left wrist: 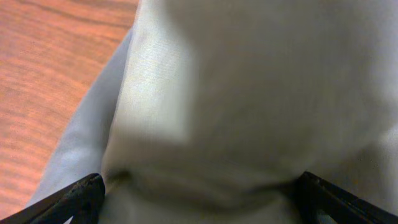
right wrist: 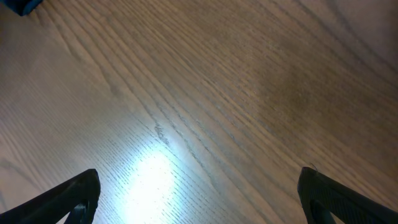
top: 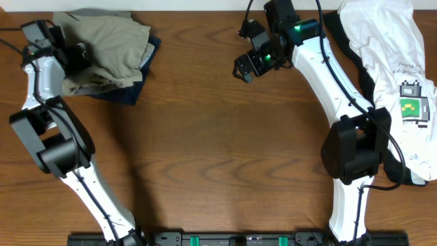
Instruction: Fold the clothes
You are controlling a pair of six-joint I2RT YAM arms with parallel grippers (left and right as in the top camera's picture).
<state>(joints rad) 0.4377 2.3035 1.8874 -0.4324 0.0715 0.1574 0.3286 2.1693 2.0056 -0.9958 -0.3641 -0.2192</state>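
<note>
Shorts lie roughly folded top-left, left pincer spread open over them; tee crumpled, unfolded; right pincer open, empty, above tabletop. Maybe half done.

The left arm and right arm each have white link covers, black joint housings and black external cables. Green indicator lights glow near the right wrist. The gripper fingers are matte black.

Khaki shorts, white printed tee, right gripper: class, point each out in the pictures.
khaki shorts (top: 102, 42), overhead view, middle of bunched fabric.
white printed tee (top: 384, 39), overhead view, plain upper part.
right gripper (top: 244, 73), overhead view, between its fingertips.
</note>
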